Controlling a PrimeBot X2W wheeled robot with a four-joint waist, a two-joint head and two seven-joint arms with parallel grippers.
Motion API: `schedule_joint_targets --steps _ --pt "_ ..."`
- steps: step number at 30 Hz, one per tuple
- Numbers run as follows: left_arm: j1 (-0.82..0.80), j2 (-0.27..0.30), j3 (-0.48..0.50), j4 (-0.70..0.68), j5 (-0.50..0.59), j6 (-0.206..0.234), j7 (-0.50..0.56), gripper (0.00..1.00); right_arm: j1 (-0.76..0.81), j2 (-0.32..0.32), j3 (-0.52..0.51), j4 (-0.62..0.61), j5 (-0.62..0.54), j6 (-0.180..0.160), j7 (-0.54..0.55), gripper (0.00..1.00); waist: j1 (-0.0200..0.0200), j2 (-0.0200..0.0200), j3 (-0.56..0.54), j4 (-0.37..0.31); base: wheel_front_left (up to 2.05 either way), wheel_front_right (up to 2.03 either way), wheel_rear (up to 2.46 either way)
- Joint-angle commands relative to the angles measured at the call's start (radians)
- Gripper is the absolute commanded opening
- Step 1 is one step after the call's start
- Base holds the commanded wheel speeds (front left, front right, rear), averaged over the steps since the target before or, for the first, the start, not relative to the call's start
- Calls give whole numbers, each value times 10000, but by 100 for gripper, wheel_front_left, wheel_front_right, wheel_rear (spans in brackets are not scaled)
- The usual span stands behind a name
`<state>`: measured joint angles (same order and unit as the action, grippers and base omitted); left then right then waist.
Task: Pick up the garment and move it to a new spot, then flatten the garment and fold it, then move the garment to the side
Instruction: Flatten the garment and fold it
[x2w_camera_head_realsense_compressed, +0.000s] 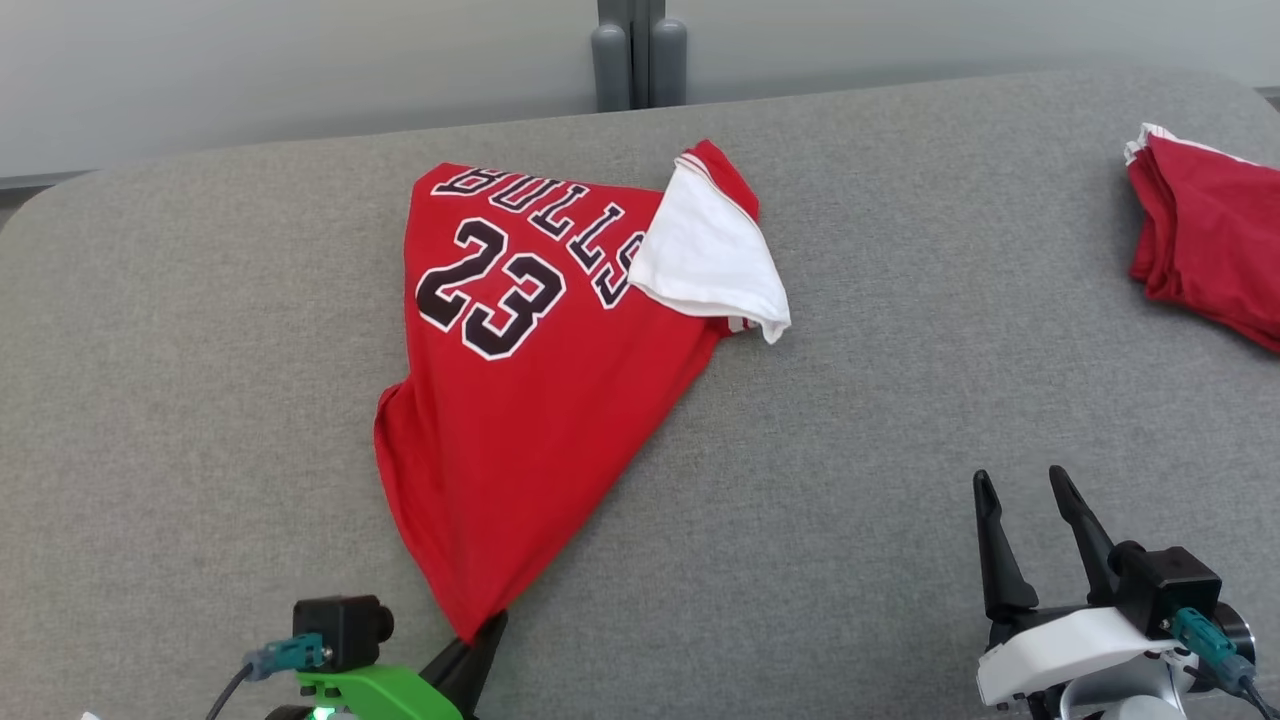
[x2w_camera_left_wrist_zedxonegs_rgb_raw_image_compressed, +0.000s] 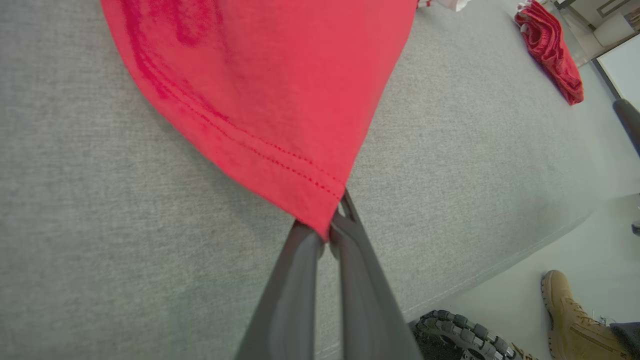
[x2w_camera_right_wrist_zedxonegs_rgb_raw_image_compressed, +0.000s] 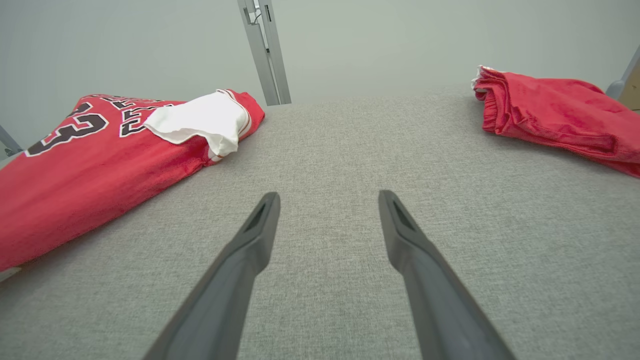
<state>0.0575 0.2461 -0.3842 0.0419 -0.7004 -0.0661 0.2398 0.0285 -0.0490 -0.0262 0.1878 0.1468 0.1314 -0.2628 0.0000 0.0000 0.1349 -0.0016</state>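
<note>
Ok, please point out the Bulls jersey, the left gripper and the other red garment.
Bulls jersey (x2w_camera_head_realsense_compressed: 520, 400): head view, plain red body.
left gripper (x2w_camera_left_wrist_zedxonegs_rgb_raw_image_compressed: 329, 239): left wrist view, between the fingertips.
other red garment (x2w_camera_head_realsense_compressed: 1210, 240): head view, its middle.

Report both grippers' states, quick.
Left gripper: shut on a corner of the red jersey.
Right gripper: open, holding nothing.

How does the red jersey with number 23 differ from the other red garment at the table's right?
The jersey lies spread in a triangle; the other garment lies bunched in a pile. The jersey shows black lettering and a white turned-over part; the other garment is nearly plain red. The left hand is shut on the jersey's near corner; nothing touches the other garment. Both are red, on the grey table.
</note>
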Motion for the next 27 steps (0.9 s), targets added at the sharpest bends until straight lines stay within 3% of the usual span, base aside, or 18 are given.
schedule_joint_targets --steps 1,4,5,6,7,12,15,18,21,27 --pt "220 95 114 -65 -310 90 230 0 92 -28 -6 33 41 -15 -26 100 0 0 -92 102 0 0 0" --pt "400 275 285 18 -514 274 529 15 110 -27 19 56 54 -16 -26 100 0 0 -121 126 0 0 0" --pt "384 343 358 114 -480 347 521 28 108 -27 26 59 50 -16 -26 100 0 0 -131 131 0 0 0" --pt "350 373 442 199 -428 440 447 80 107 -28 22 61 40 -16 -26 100 0 0 -141 133 0 0 0" --pt "282 434 509 333 -258 569 333 100 105 -28 22 66 21 -16 -26 100 0 0 -165 129 0 0 0" --pt "326 928 471 1017 669 1076 46 100 138 -28 17 76 -43 -16 -26 100 0 0 -338 40 0 0 0" --pt "418 1328 874 1175 1091 1642 -349 100 238 -27 -3 43 -68 -16 -26 100 0 0 -472 -75 0 0 0" --pt "-90 1295 1195 880 1263 1990 -868 100 211 -27 2 -8 -75 -16 -26 100 0 0 -455 -194 0 0 0" --pt "-791 1045 1137 419 1303 1897 -1176 100 68 -27 98 -72 -83 -16 -26 100 0 0 -315 -356 0 0 0" --pt "-2722 32 119 388 1317 1127 -1032 100 -359 -25 278 -225 -56 -16 -26 100 0 0 481 -866 0 0 0"
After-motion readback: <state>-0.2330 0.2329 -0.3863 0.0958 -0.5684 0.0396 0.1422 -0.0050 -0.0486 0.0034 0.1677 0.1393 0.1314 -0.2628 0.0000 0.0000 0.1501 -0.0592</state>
